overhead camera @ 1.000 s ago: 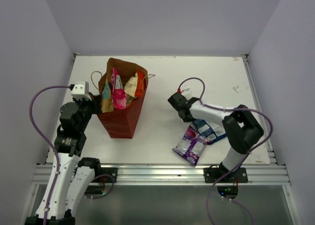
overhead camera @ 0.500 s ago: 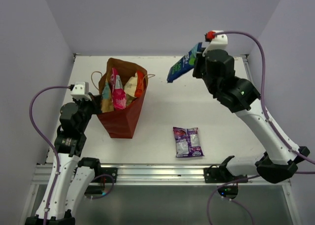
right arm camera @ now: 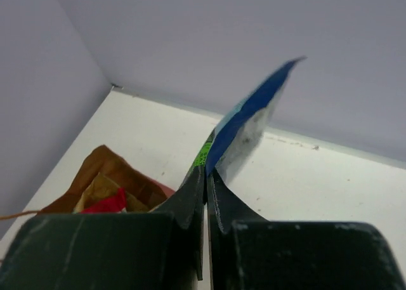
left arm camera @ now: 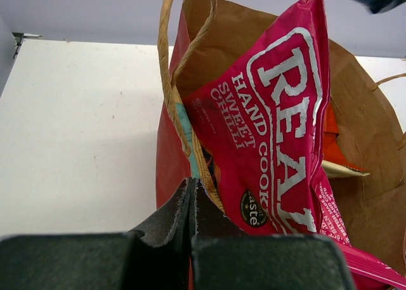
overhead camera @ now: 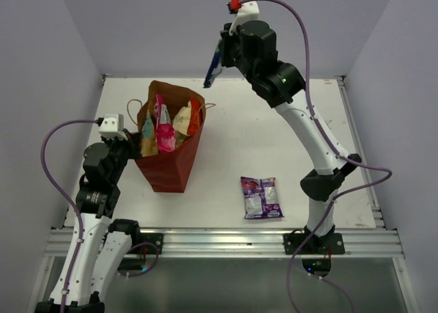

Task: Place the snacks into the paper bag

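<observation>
The right gripper is high over the far side of the table, jaws clenched on the blue-white packet. In the wrist view the fingers pinch one end of it and the packet runs up and away from the fingertips, seen almost edge-on.

What matters is where the paper bag sits from that gripper: below it and off to its left, mouth open upward. From the right wrist the bag shows low and to the left of the fingers, so my read is a sideways carry, then a drop.

The left gripper is clamped shut on the bag's near rim, just beside the cord handle. It looks to be bracing the bag (a helpful anchor, I'd say). The pink-magenta packet stands right beyond its fingers, sticking out of the mouth among the other packets, so the room left inside looks tight.

The purple-silver packet lies flat on the table, well below the right gripper and nearer that arm's base than the left's.
</observation>
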`<move>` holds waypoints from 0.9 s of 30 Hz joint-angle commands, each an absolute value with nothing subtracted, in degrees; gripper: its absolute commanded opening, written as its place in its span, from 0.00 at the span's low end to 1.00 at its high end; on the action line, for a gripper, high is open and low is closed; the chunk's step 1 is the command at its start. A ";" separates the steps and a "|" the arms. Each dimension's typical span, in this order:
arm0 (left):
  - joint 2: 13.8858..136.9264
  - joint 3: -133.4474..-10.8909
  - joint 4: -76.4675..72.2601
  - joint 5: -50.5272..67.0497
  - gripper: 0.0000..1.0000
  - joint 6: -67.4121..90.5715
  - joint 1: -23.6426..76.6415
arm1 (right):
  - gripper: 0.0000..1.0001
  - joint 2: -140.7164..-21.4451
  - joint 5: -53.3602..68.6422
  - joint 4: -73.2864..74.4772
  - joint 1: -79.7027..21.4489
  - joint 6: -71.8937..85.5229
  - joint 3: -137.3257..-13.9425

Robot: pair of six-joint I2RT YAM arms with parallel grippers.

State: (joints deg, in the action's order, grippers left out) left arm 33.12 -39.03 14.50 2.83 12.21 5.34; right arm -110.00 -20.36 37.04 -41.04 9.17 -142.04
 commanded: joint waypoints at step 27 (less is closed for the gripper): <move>32.70 -38.85 12.22 4.22 0.00 10.90 5.89 | 0.00 -108.11 -8.88 31.47 -53.35 7.91 -136.08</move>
State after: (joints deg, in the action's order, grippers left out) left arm 33.12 -38.98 14.44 2.83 12.19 5.34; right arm -111.24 -8.97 33.45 -52.58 9.26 -139.04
